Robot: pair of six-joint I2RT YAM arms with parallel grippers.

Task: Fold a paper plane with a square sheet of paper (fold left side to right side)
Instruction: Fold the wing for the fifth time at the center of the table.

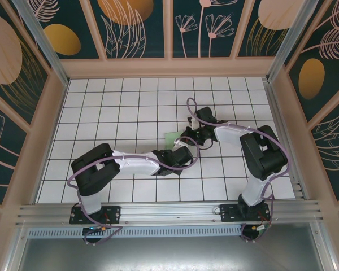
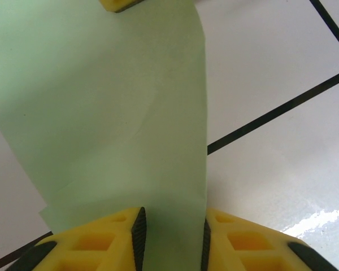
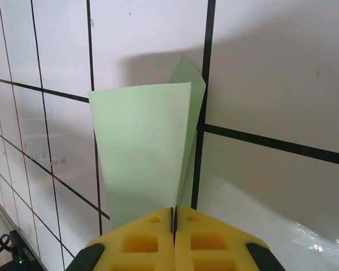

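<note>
right wrist view: the right gripper (image 3: pixel 174 213) pinches shut on the square sheet of paper (image 3: pixel 141 147), thin, mint-green and creased, over glossy black-lined white tiles (image 3: pixel 271 73) mid-table. the left gripper (image 2: pixel 172 220) straddles its edge; i cannot tell if it clamps.

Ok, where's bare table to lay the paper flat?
Free: the tiles along the back wall, and the strip between the left arm and the left wall. Crowded: mid-table, where the left pincer and right pincer meet at the green paper, and the right side under the right arm.
</note>
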